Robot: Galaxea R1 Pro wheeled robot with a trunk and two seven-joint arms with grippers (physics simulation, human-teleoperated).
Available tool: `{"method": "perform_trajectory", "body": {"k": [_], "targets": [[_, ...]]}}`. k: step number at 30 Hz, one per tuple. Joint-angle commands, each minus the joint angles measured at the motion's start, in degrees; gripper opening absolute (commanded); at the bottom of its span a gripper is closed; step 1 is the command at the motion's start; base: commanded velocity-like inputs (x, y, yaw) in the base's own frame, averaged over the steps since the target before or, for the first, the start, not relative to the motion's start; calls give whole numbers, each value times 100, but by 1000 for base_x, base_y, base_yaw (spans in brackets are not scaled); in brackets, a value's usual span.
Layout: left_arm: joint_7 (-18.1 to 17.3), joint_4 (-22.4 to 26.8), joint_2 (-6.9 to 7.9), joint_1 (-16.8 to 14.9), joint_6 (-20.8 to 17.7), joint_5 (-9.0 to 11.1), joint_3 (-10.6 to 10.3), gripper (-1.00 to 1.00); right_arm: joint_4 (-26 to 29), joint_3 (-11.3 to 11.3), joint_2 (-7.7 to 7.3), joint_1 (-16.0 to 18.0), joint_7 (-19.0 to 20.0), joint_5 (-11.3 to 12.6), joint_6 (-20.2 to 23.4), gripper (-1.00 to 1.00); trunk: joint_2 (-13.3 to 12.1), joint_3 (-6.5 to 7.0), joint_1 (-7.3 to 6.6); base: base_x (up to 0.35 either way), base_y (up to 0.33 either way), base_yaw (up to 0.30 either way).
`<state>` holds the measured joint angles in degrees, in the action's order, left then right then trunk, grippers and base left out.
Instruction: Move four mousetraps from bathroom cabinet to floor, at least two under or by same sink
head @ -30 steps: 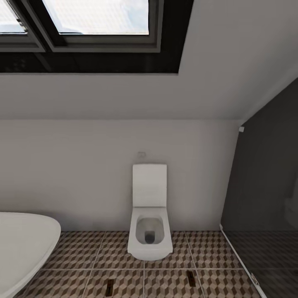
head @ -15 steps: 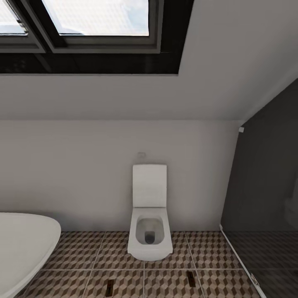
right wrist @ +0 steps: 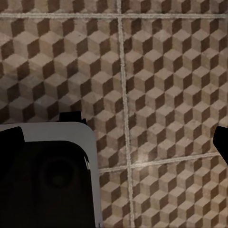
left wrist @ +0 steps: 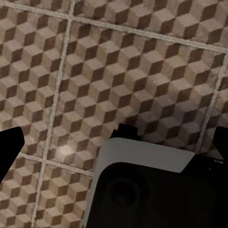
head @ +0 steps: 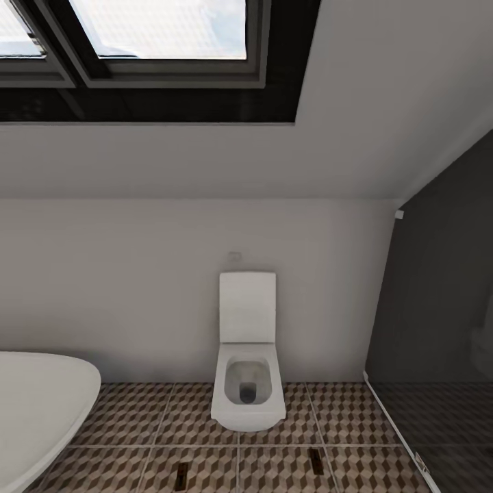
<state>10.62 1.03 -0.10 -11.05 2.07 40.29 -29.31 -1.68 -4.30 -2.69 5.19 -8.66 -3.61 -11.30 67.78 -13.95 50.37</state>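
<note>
Change: nothing has shifted since the earlier head pictures; camera and scene match.
Head view: white oval bathtub at left, white wall-hung toilet in the middle, dark glass shower panel at right, black-framed skylight above.
Mousetraps: two small dark brown traps with tan edges lie on the cube-patterned bathroom floor, one left of the toilet's front, the other right; well apart.
Left wrist view: floor tiles, grey-and-black robot body; left gripper fingers spread wide, holding nothing.
Right wrist view: tiles, robot body; right gripper likewise wide apart, empty.
</note>
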Motion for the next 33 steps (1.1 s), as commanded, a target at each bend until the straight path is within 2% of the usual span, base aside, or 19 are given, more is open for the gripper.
{"method": "perform_trajectory", "body": {"k": [1, 13, 33], "targets": [[20, 1, 3, -3, 12, 42, -52, 100, -18, -44, -1, 8, -12, -45, -34, 100, 5, -7, 0, 0, 0, 0], [20, 2, 69, -3, 13, 14, -65, 100, 7, -35, 6, 8, -13, -91, -31, 100, 5, -7, 0, 0, 0, 0], [20, 2, 65, -3, 13, 19, -48, 100, 19, -29, 14, 8, -13, -79, -30, 100, 5, -7, 0, 0, 0, 0]]}}
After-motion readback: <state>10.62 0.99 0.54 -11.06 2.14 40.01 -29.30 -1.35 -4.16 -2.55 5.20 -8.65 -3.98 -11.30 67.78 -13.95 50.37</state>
